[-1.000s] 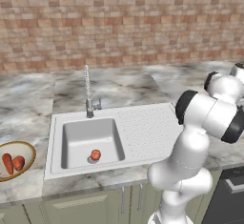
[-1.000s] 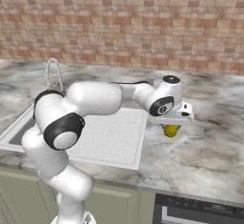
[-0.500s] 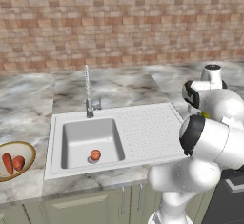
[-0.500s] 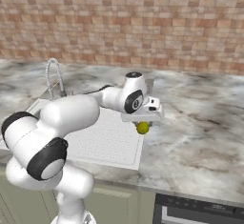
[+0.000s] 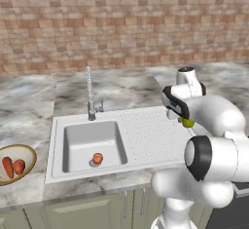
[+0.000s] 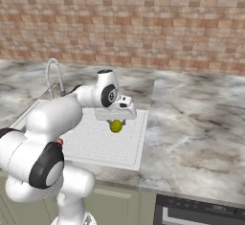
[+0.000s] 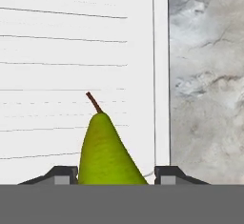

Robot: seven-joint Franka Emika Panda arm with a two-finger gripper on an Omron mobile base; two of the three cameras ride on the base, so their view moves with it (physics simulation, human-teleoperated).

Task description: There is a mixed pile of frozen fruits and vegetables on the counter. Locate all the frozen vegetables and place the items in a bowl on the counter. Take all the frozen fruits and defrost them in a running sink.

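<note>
Marbled grey-and-white stone makes up the worktop, with a light grey sink set into it: deep square basin, dotted drainboard, tall chrome spring-neck faucet. Above the drainboard's right edge the hand is clenched on a yellow-green fruit; close up it is pear-shaped, with fine-speckled skin and a thin brown stem. A red-orange ball lies on the basin floor. At far left, a golden-rimmed shallow bowl holds two orange-red tapered pieces.
</note>
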